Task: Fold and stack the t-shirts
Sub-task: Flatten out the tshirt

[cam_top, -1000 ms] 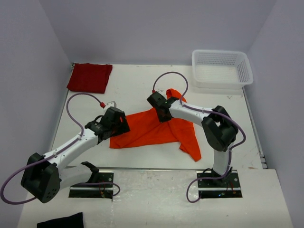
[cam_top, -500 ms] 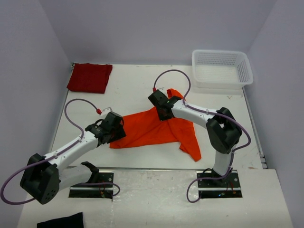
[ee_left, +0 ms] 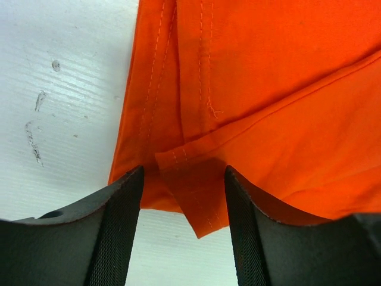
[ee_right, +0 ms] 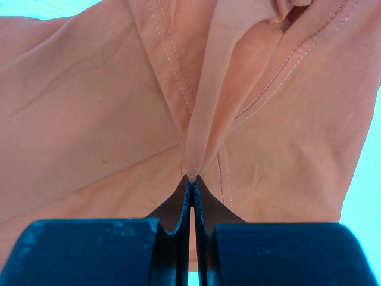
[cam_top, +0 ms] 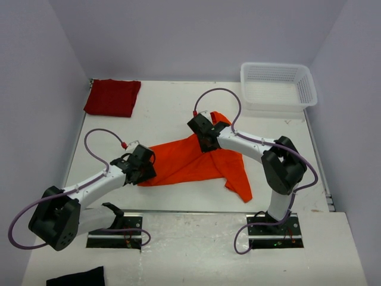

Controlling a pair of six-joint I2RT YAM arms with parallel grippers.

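Note:
The orange t-shirt (cam_top: 196, 162) lies spread and rumpled on the white table, mid-field. My left gripper (cam_top: 144, 171) is at the shirt's left hem corner; in the left wrist view the jaws stand open with a hem corner (ee_left: 196, 202) between the fingers (ee_left: 119, 232), not clamped. My right gripper (cam_top: 205, 142) is at the shirt's upper middle, shut on a pinched fold of the orange t-shirt (ee_right: 208, 125) that rises from its fingertips (ee_right: 178, 196). The crimson t-shirt (cam_top: 112, 96) lies folded at the far left corner of the table.
A white mesh basket (cam_top: 277, 86) stands at the far right. A small black cloth (cam_top: 76, 277) lies at the near left, in front of the arm bases. Purple walls close in the table on both sides and behind.
My left gripper has slid back and down-left along the shirt's left hem toward its corner. My right gripper keeps its pinch and has stayed in place.

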